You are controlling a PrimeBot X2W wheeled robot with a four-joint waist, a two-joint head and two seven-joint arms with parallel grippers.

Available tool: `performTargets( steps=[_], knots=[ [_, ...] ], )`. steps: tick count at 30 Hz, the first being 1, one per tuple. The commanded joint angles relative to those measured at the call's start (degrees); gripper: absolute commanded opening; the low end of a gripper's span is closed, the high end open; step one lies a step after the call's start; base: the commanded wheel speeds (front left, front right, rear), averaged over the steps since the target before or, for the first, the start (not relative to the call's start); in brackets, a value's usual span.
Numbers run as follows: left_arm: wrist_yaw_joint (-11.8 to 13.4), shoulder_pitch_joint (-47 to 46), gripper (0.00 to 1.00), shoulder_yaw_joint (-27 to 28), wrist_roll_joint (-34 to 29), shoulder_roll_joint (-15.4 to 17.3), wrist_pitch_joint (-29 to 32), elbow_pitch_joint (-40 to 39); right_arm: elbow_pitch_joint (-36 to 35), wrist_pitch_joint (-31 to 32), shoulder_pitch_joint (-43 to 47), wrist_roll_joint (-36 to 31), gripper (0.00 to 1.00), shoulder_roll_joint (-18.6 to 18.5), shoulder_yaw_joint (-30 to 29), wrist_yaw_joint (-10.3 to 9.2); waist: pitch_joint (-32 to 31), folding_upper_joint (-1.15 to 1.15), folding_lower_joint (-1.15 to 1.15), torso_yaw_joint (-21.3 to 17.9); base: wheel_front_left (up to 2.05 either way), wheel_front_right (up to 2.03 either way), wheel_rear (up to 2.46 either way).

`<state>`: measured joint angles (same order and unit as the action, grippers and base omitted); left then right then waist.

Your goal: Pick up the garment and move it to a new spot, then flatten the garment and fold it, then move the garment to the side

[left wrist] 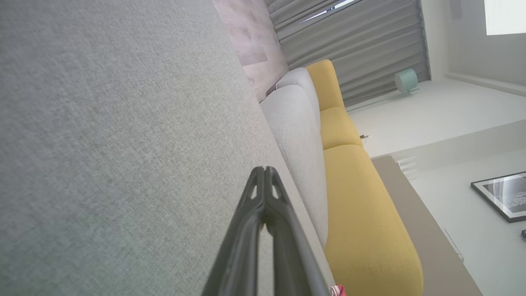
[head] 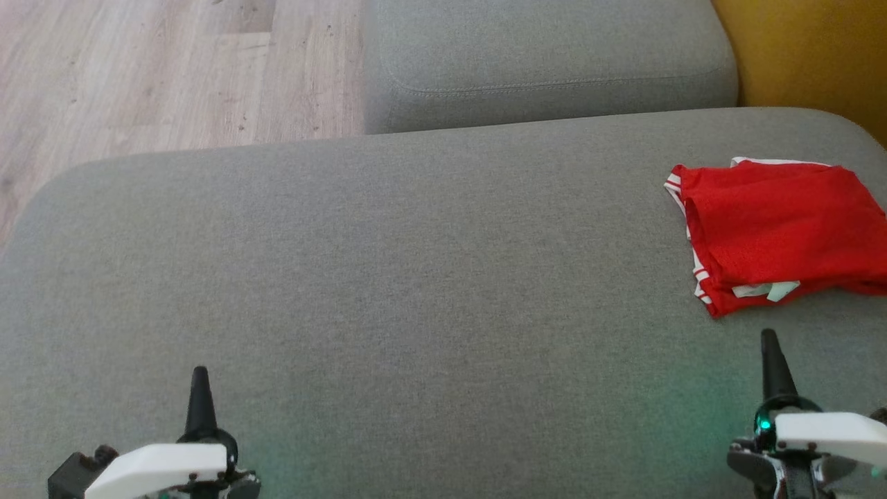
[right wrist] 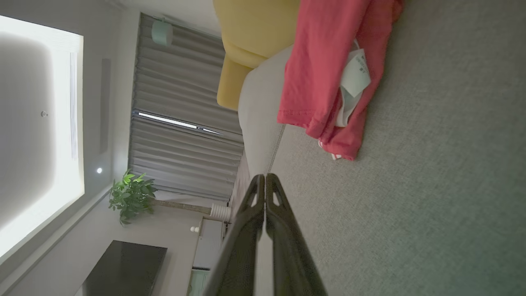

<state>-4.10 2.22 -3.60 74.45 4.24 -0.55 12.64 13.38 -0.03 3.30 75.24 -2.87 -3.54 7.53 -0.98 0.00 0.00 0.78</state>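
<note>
Red mesh garment (head: 776, 229) was seen folded at the side of the grey fabric cushion (head: 416, 277). Left fingers (head: 201, 402) and right fingers (head: 773, 367) were closed, empty. The task was judged finished; no further grasp seemed needed.

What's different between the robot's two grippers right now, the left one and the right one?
The right gripper sits just short of the red garment; the left gripper is far from it, over the bare grey cushion. In the head view the right gripper reaches a little farther forward than the left gripper. Shared: both are shut, hold nothing and point the same way.
</note>
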Motion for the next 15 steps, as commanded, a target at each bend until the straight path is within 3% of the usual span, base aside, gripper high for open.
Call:
performTargets(
  steps=[1,15],
  knots=[
    [-0.6,-3.7,0.00,2.3,2.3,0.6,0.5,-1.2,-1.6,0.6,-4.2,2.3,0.00,-1.4,0.6,-0.03,0.1,0.00,0.00,-0.1,0.00,0.00,0.00],
    [-2.0,-6.0,0.00,5.0,11.0,0.5,2.8,0.0,-0.5,2.7,-6.7,10.4,0.00,-1.4,-0.2,-0.04,0.6,0.00,0.00,-0.4,0.00,0.00,0.00]
  ],
)
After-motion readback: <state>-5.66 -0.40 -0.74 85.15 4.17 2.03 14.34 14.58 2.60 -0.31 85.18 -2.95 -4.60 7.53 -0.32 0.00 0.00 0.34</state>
